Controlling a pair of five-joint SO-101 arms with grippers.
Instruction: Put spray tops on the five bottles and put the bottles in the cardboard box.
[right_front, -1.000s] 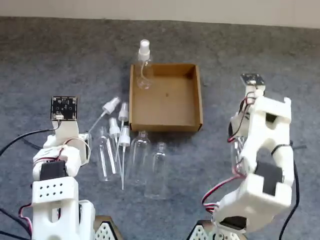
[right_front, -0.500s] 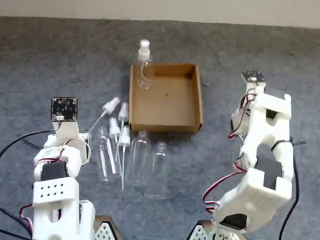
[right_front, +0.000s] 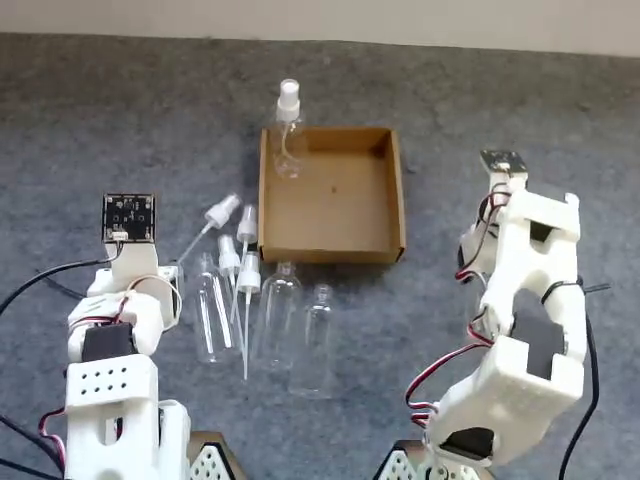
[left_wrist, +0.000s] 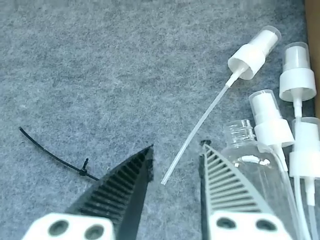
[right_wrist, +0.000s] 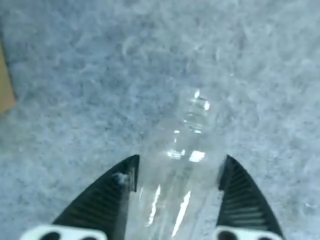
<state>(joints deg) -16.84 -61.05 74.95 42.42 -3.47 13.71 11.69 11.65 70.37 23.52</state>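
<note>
The right jaws stand open astride a clear bottle (right_wrist: 182, 165) with no spray top. It lies on the grey bench (right_front: 120, 110) with its body between the two jaws and its neck pointing away from them. Whether the jaws touch its sides cannot be told.

The left jaws are also open and hold nothing. The thin tube (left_wrist: 195, 135) of a loose spray top (left_wrist: 252, 50) ends in the gap between their tips. An uncapped bottle (left_wrist: 255, 170) lies just beside one jaw, with three more spray tops (left_wrist: 297, 75) past its neck. A black cable tie (left_wrist: 55, 157) lies on the bench off the other jaw.

From above, the cardboard box (right_front: 340, 205) sits between the two arms and farther out than both. A capped bottle (right_front: 287, 135) is at its far left corner and overlaps the rim. Whether this bottle stands inside or leans across the wall cannot be told. Three uncapped bottles (right_front: 277, 315) lie side by side just before the box's near wall, nearer the left arm. The four spray tops (right_front: 247, 225) are clustered at their necks, beside the box's left wall.
</note>
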